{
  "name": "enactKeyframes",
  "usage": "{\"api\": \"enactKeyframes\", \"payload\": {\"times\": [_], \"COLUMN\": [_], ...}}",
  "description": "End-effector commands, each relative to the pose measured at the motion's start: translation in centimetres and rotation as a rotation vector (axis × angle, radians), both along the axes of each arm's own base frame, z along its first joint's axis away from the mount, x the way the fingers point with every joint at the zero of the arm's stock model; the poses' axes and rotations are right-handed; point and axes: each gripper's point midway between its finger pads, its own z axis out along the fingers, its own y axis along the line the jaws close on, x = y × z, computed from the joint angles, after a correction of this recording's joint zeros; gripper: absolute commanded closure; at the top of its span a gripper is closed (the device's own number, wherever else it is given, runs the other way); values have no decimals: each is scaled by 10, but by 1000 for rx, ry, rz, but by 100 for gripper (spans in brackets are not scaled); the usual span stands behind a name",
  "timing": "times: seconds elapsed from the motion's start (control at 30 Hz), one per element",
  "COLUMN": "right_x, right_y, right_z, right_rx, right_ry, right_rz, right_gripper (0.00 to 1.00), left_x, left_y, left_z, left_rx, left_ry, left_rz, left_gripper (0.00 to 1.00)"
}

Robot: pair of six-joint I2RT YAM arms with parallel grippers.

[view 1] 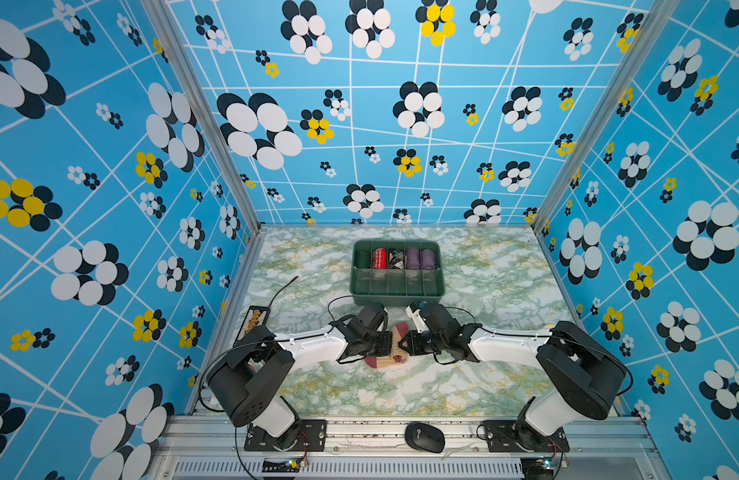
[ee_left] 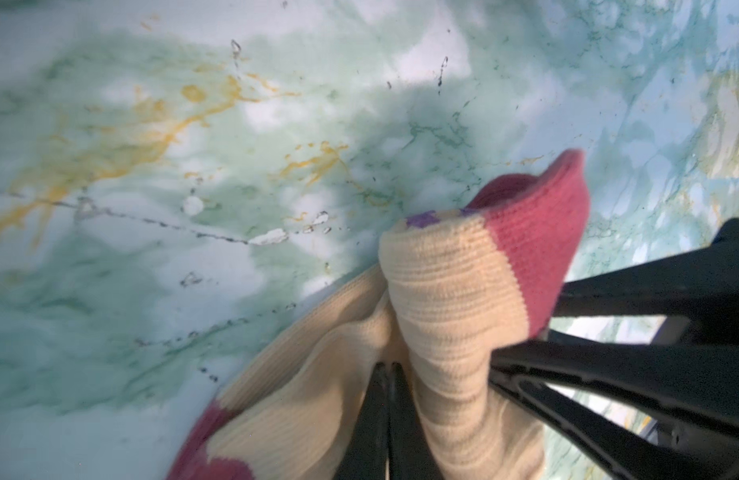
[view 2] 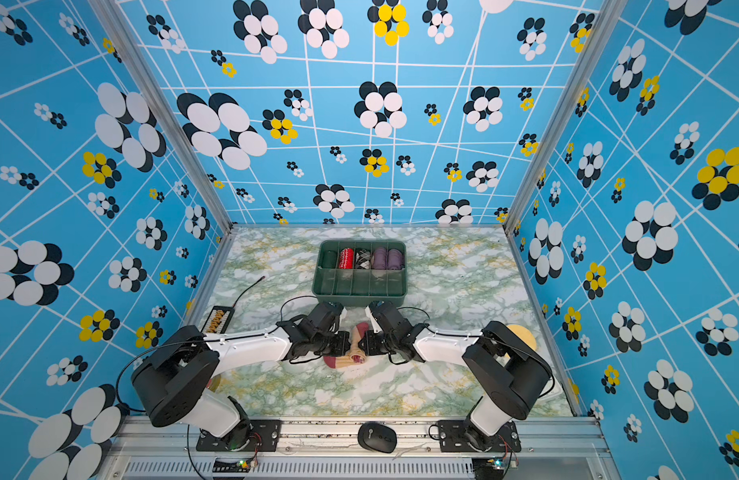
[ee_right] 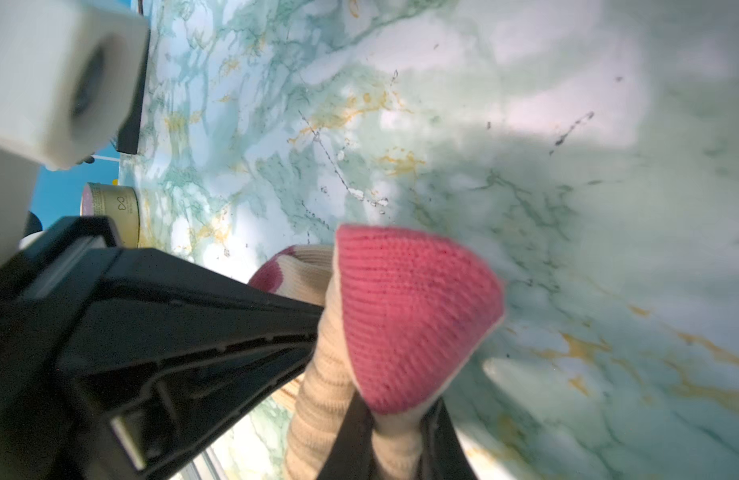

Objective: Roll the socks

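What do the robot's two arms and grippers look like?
The left arm and right arm match: white rounded links, bulky black joint housings, thin black cables looping outside. The left gripper and right gripper are black, with slim tapering fingers. No markings are legible.

Ribbed knit cloth socks point(ee_left: 450, 291) on a smooth marble-print table point(ee_left: 193, 166), matt black plastic fingers point(ee_left: 378, 415).
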Motion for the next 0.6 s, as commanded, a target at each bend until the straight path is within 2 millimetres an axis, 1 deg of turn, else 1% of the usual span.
{"api": "enactKeyframes", "payload": {"times": [0.0, 0.1, 0.2, 0.3, 0.4, 0.5, 0.57], "right_x": [-24, -24, -24, -24, -26, -28, -29], "right_y": [-27, -27, -27, -24, -21, -21, -21], "right_z": [-37, -37, -37, -36, -31, -28, -26], "right_rx": [-157, -160, -159, -147, -134, -148, -163], "right_ry": [102, 102, 104, 101, 93, 88, 85], "right_rz": [16, 17, 20, 29, 58, 96, 123], "right_gripper": [100, 100, 100, 100, 100, 100, 100], "left_x": [-2, -8, -17, -26, -33, -33, -30], "left_y": [9, 5, 3, 9, 16, 27, 33], "left_z": [6, 12, 10, -4, -21, -38, -46], "left_rx": [23, 0, 5, 31, 65, 118, 132], "left_ry": [-8, -11, 4, 38, 74, 93, 97], "left_rz": [1, -8, -24, -20, -18, 2, 21], "left_gripper": [93, 93, 95, 100, 100, 100, 100]}}
